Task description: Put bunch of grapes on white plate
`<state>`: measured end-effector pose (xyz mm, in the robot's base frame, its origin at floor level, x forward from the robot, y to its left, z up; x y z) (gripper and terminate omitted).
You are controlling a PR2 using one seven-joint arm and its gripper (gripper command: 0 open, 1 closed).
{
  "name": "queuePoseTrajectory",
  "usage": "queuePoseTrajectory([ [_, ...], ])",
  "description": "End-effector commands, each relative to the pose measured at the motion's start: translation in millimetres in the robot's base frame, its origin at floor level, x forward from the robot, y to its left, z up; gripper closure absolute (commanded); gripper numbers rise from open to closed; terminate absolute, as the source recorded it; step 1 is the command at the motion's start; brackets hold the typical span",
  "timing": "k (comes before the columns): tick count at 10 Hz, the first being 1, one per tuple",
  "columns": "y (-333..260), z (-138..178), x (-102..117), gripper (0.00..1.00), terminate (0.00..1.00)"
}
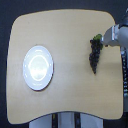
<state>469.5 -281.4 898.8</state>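
Note:
The bunch of grapes point(94, 55) is a dark purple-black elongated cluster with a green stem end at its top, on the exterior view's right side of the wooden table. My gripper point(103, 40) reaches in from the right edge and sits at the stem end of the bunch; the view is too blurred to show whether its fingers are closed on it. Whether the bunch rests on the table or hangs just above it is unclear. The white plate point(27, 54) is round and glossy, lying at the exterior view's left, well apart from the grapes.
The light wooden table point(65, 30) has rounded corners and fills most of the view. My arm point(120, 35) covers part of the table's right edge. Dark floor surrounds the table, with a pale base below the front edge.

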Motion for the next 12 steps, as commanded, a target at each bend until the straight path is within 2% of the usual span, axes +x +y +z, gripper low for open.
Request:
queuePoseTrajectory([
  [1, 0, 0, 0, 0.0, 0.0],
  [5, 29, -18, 12, 0.0, 0.0],
  [12, 59, -86, 27, 0.0, 0.0],
])
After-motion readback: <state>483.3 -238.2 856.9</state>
